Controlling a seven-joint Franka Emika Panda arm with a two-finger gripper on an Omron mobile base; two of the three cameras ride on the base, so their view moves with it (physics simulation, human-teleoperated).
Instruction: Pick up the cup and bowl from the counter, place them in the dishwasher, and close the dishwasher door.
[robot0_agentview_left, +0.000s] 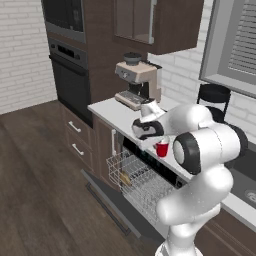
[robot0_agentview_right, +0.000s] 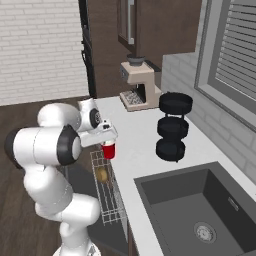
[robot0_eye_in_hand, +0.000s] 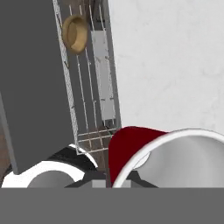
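Note:
My gripper (robot0_agentview_left: 158, 142) is shut on the red cup (robot0_agentview_left: 162, 149), holding it by its white rim just above the counter's (robot0_agentview_left: 112, 111) front edge. In the right base view the cup (robot0_agentview_right: 109, 150) hangs under the gripper (robot0_agentview_right: 107, 139), over the pulled-out white wire rack (robot0_agentview_right: 111, 202) of the dishwasher. The tan bowl (robot0_agentview_right: 102, 175) lies in that rack, also seen as the bowl (robot0_agentview_left: 125, 178) and, from the hand, the bowl (robot0_eye_in_hand: 75, 34). The dishwasher door (robot0_agentview_left: 107, 200) lies folded down and open. Close under the hand camera is the cup (robot0_eye_in_hand: 131, 146).
A coffee machine (robot0_agentview_left: 136, 82) stands at the counter's far end. A black three-tier stand (robot0_agentview_right: 172, 125) sits near the wall, and a dark sink (robot0_agentview_right: 200, 210) lies to the right. A black wall oven (robot0_agentview_left: 70, 75) and drawers (robot0_agentview_left: 77, 137) are left of the dishwasher.

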